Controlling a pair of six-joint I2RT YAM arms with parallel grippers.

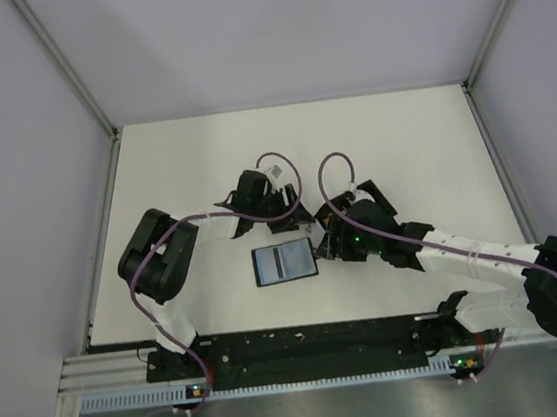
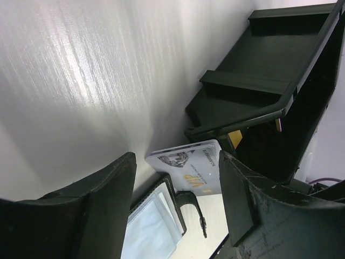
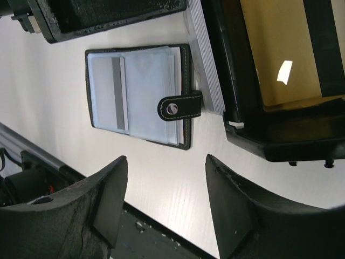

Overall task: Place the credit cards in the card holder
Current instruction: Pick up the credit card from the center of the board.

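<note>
You had a white table (image 1: 402,144) as your work surface, with a fine brushed grain. The light from above left a soft bright streak (image 2: 81,70) on it. Plain pale grey-lilac walls (image 1: 278,27) closed it at the back and on both sides, and metal posts (image 1: 61,62) rose from the two far corners. Along the near edge you had a black rail (image 1: 106,369), then a slotted grey cable duct (image 1: 308,378), and below it a dull metal sheet (image 1: 312,416).
</note>
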